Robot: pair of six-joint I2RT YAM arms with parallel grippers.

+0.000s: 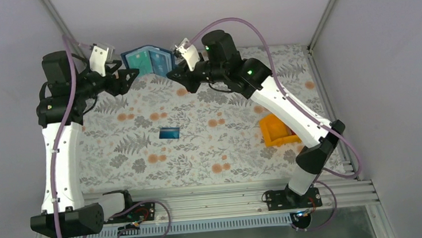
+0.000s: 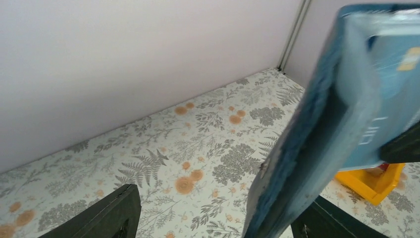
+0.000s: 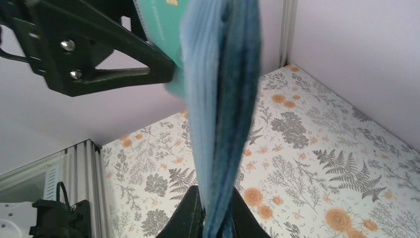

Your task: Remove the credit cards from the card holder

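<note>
R gripper (image 1: pixel 177 70) pinched shut on open blue rectangular pocketed card holder (image 1: pixel 147 59), held up at far side | L gripper (image 1: pixel 128 78) spread, by holder's left edge | small blue plastic card (image 1: pixel 169 133) flat on mid floral table (image 1: pixel 229 152)

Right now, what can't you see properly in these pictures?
Card holder: left wrist view, blurred, cut off by top and right edges.
Teal card: right wrist view, cut off by the top edge.
Orange bin: top view, partly covered by the right arm.
Cards inside the holder: top view, too small to count.
</note>
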